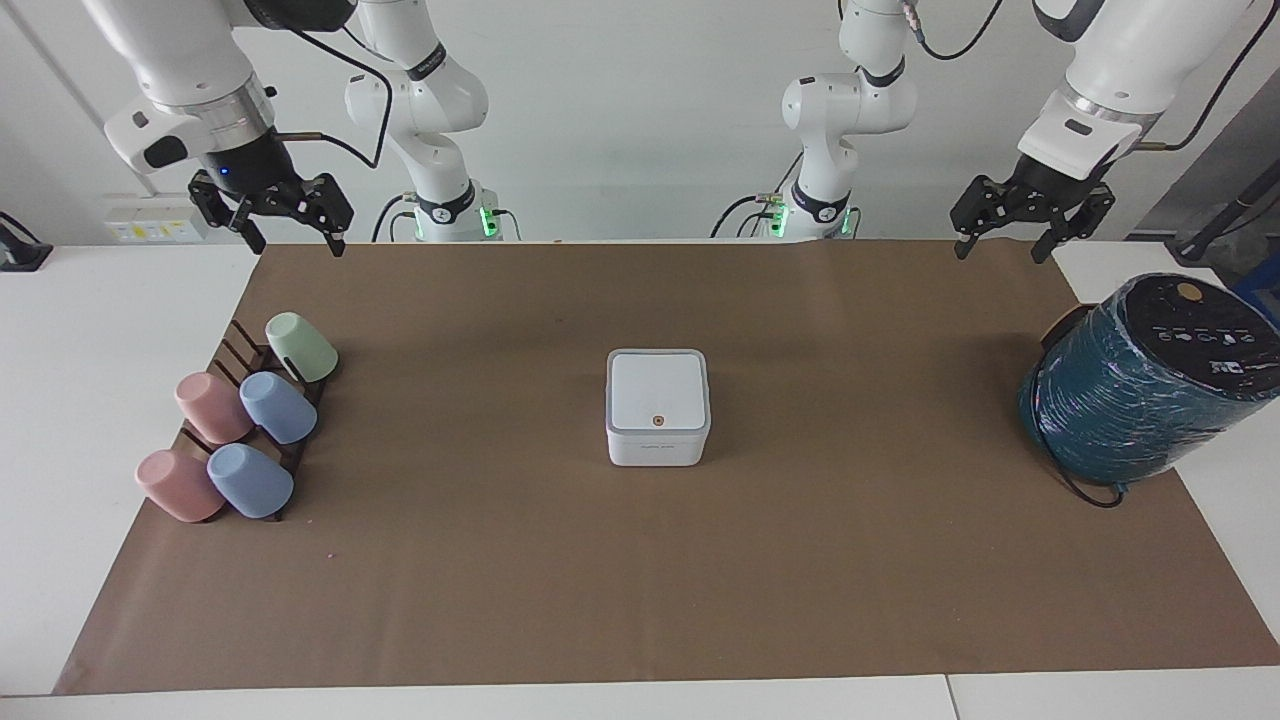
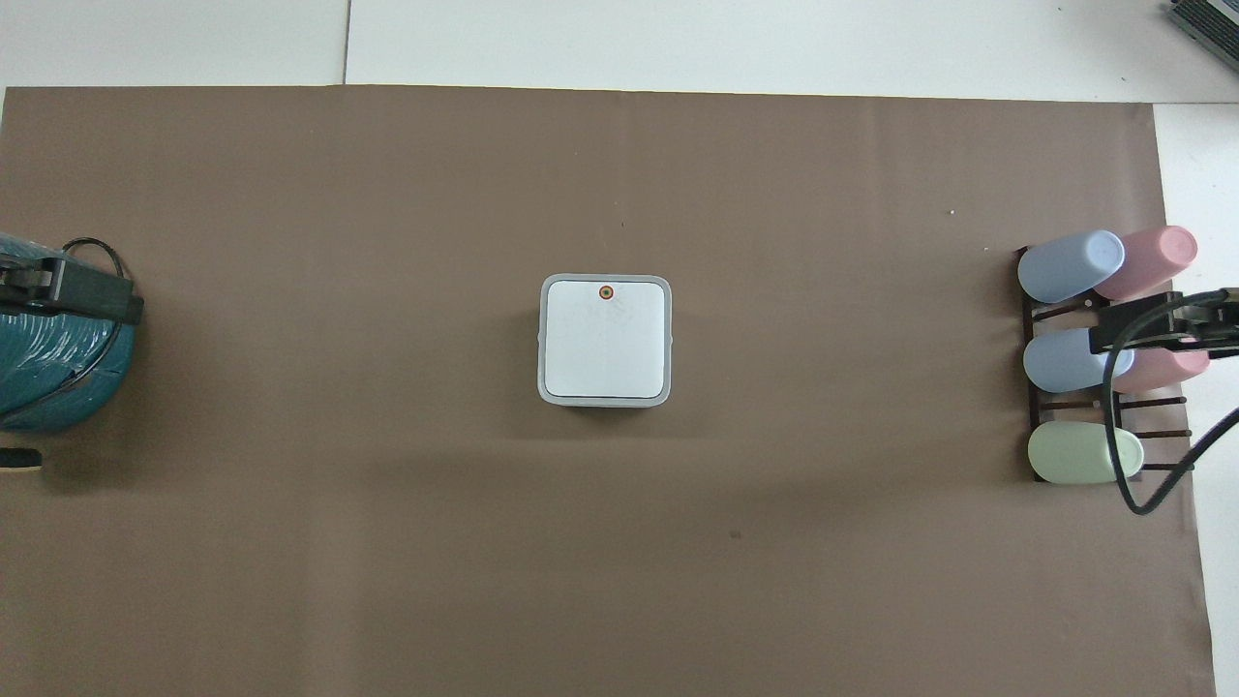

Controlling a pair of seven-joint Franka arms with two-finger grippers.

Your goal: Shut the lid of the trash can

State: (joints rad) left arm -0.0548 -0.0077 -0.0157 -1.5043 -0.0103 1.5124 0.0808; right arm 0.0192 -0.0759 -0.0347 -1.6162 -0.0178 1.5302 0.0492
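Observation:
The trash can (image 1: 657, 446) is a small white cube in the middle of the brown mat; it also shows in the overhead view (image 2: 605, 400). The lid (image 1: 658, 388) lies flat and shut on it (image 2: 605, 344), its orange dot at the edge farther from the robots. My left gripper (image 1: 1002, 246) is open and empty, up in the air over the teal cylinder at the left arm's end. My right gripper (image 1: 296, 240) is open and empty, up in the air over the rack at the right arm's end. Both are well apart from the can.
A large teal wrapped cylinder (image 1: 1140, 385) lies at the left arm's end of the table (image 2: 48, 373). A dark rack with several pastel cups (image 1: 245, 430) stands at the right arm's end (image 2: 1089, 360). A black cable hangs over the rack in the overhead view.

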